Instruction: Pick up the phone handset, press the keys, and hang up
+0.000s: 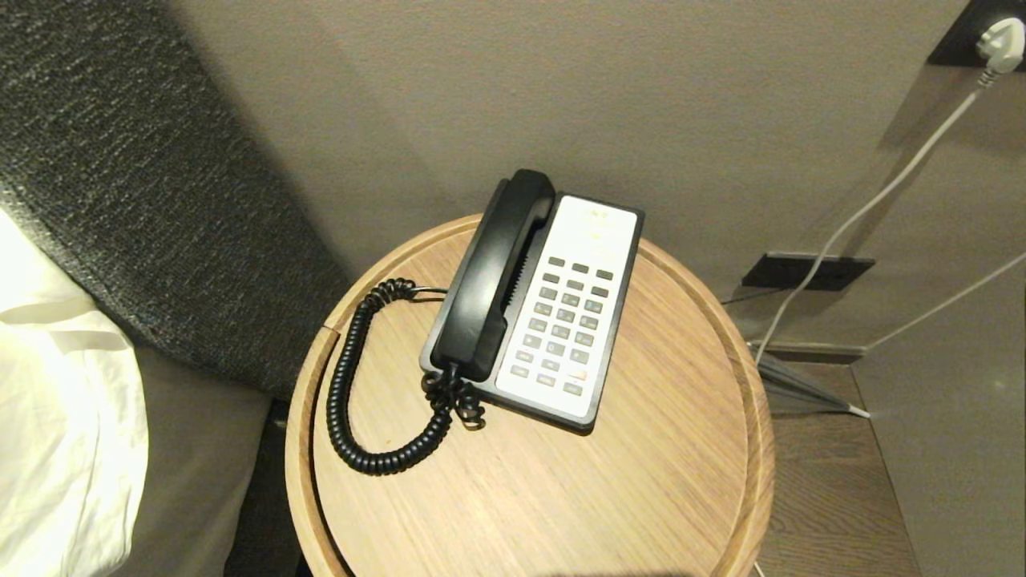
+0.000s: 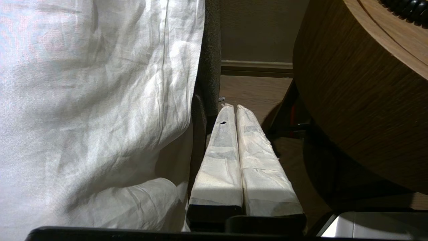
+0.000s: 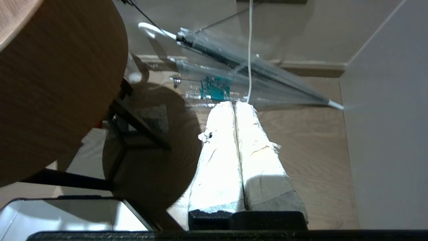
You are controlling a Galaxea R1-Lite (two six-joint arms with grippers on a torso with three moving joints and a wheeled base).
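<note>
the phone handset lies in its cradle on the phone base, on the round wooden table; the left gripper hangs clenched and empty between bedsheet and table; the right gripper hangs clenched and empty over the floor near a folded umbrella

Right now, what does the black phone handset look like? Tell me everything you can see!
The phone handset is long, curved and shiny black, like plastic, with rounded ends. It lies in its cradle on the left side of the white-faced phone base, so it is hung up. A black coiled cord hangs from its near end and loops across the round wooden table. Nothing else touches it; no robot hand is near.
</note>
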